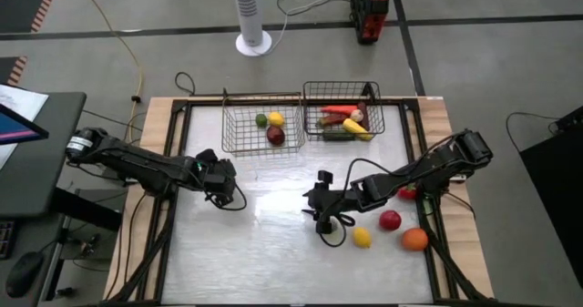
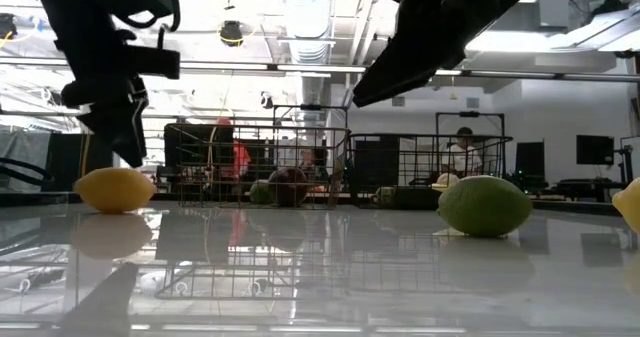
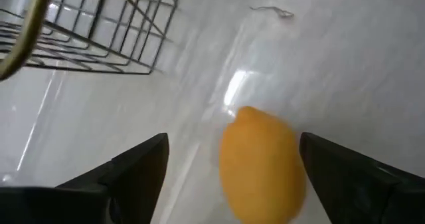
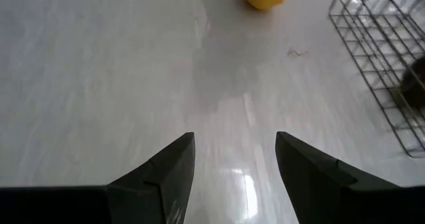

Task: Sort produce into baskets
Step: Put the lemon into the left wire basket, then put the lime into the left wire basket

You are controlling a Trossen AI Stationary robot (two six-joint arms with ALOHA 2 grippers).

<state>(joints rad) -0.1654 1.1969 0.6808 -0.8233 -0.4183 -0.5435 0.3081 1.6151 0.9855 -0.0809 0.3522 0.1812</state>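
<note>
Left claw (image 1: 230, 181), fingers spread apart, hovers over a yellow lemon (image 3: 262, 164) on the worktop (image 1: 264, 252); right claw (image 1: 318, 207), also spread, hangs empty mid-worktop, near both baskets (image 1: 264, 125).

Two dark, jointed arms trailing looped black cables (green lights glow midway), with flat black fingers.
</note>
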